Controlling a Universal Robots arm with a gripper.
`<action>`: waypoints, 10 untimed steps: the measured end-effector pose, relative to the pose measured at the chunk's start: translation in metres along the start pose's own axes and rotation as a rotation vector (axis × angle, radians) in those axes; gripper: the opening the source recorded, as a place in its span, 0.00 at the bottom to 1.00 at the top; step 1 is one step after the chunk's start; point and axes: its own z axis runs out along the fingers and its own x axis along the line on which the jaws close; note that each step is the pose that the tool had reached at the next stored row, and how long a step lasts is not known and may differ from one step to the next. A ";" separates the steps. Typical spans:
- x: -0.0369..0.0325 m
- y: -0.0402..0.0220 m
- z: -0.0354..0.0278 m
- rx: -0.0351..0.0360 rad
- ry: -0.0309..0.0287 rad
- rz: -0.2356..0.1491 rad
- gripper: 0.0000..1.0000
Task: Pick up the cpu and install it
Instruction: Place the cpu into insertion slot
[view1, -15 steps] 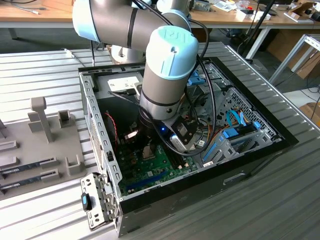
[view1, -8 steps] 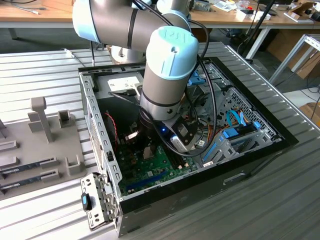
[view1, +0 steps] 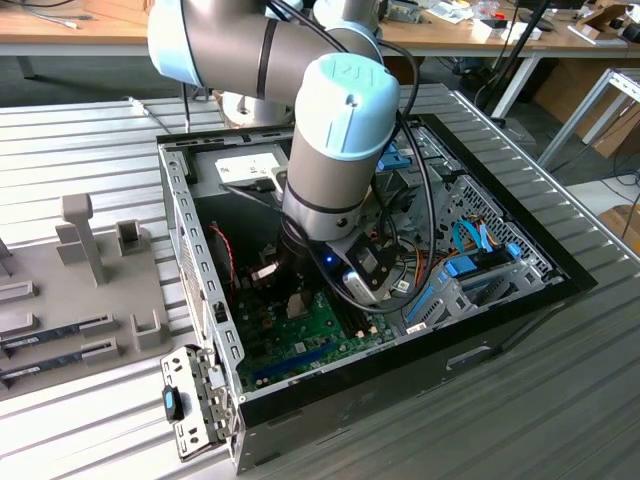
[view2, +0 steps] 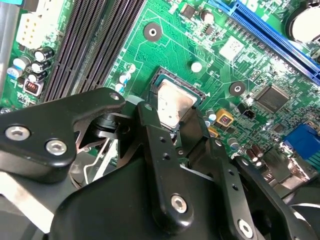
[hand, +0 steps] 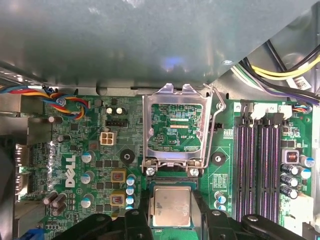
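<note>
Arm reaches down into the computer case (view1: 190, 215), gripper (hand: 171, 210) clamped on the cpu (hand: 171, 206).

Colours as I see them inside the case

The cpu (hand: 171, 206) reads dull silver-grey to me, with a thin green rim; the gripper (hand: 172, 220) around it is matt black. The board (view2: 220, 70) is bright green with fine pale traces; its long slots (hand: 260, 170) are black with a purplish tint. At the cpu's 12 o'clock in the first wrist view, the open frame (hand: 175, 127) is bare silver. The arm (view1: 335, 140) is grey with pale blue caps.
</note>
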 end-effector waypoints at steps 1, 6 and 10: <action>0.0001 -0.0001 0.0011 0.0005 0.0012 0.000 0.43; 0.0001 0.0000 0.0028 0.0001 0.0015 0.000 0.43; 0.0001 0.0000 0.0030 0.0000 0.0015 0.000 0.43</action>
